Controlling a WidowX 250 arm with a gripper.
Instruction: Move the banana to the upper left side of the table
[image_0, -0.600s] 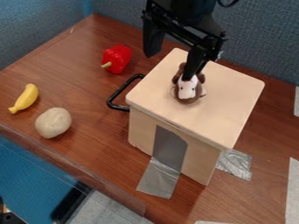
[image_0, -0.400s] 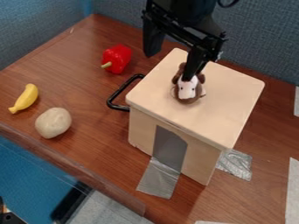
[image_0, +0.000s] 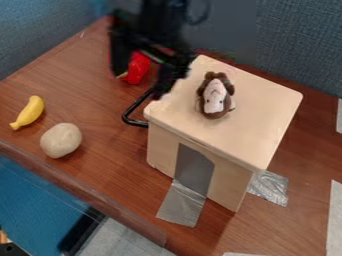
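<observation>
Near the front edge of the desk (image_0: 100, 107), toward its left end, the yellow banana (image_0: 29, 113) lies just behind and left of the potato (image_0: 61, 140), the two slightly apart. Above the desk's back part, the gripper (image_0: 140, 79) hangs open, its fingers spread, partly covering the red pepper (image_0: 138, 68). A stuffed animal (image_0: 215, 96) rests on top of the wooden box (image_0: 250, 120), with a black handle (image_0: 129, 114) at the box's left side.

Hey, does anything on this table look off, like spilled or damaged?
Nothing looks spilled, and the banana seems fine. The odd bit is silver tape: one strip runs from the foot of the box onto the table, and a crumpled piece sits beside it, probably to hold the box down.
</observation>
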